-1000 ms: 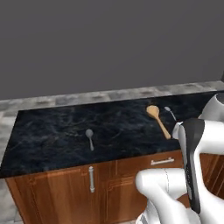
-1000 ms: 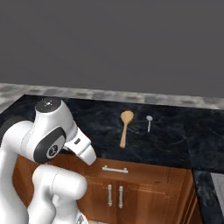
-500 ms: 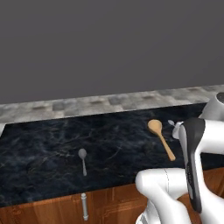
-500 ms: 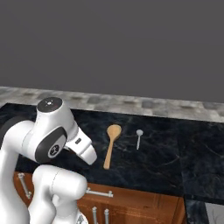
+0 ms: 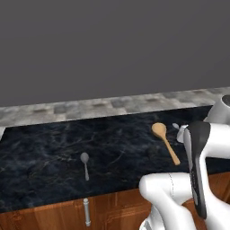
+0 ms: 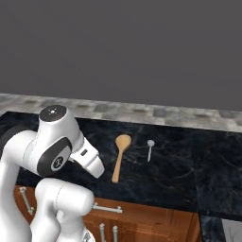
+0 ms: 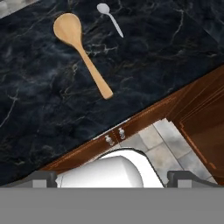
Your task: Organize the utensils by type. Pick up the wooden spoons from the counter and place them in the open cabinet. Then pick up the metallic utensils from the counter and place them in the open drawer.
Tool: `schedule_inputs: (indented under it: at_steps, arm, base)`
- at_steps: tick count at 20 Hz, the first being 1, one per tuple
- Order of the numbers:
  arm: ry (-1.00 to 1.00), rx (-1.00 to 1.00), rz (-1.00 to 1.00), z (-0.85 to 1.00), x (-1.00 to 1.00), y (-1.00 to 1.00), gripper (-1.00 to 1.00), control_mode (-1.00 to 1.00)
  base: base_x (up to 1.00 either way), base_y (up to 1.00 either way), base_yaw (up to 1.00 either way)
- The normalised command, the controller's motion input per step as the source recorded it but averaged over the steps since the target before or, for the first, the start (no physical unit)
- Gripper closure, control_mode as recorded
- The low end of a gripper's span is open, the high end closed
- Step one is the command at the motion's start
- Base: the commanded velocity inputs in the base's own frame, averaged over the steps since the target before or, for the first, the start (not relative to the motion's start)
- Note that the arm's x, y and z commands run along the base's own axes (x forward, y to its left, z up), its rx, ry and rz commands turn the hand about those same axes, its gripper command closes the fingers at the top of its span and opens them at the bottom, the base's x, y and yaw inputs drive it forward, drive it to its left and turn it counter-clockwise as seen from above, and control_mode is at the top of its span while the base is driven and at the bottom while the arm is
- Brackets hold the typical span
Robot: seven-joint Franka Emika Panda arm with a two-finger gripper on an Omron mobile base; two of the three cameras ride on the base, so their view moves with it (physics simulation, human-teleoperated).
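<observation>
- Three utensils on the counter: wooden spoon, two metal spoons.
- Base drove closer; I'm within reach now.
- End effector wide open, empty.

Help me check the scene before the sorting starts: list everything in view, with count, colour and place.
wooden spoon: one, light brown, on the counter, bowl toward the wall.
metal spoons: two, grey; one small spoon just beside the wooden spoon's bowl, another apart on the counter, nearer the front edge.
counter: one, black marble with pale veins.
floor strip: one, grey mottled tile, beyond the back of the counter.
wall: plain dark grey.
cabinet fronts: brown wood with silver handles, under the counter.
floor: grey tiles, below the cabinets.
arm: one, white with dark joints; gripper open, its fingertips dark.
</observation>
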Motion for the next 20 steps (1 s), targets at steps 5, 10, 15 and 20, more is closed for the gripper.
schedule_inputs:
  at_steps: [5,10,15,20]
  arm:
    - [0.01,0.0,0.0,0.0,0.06,-0.01,-1.0,-1.0]
    - [0.07,0.04,0.15,-0.1,0.64,-0.34,-1.0,-1.0]
    - [0.01,0.01,0.28,-0.23,0.73,-0.25,-1.0,-1.0]
    - [0.03,-0.05,0.32,-0.6,0.81,0.06,-1.0,-1.0]
  base:
    - [0.04,0.0,0.0]
    - [0.0,0.0,0.0]
    - [0.0,0.0,0.0]
    - [0.0,0.0,0.0]
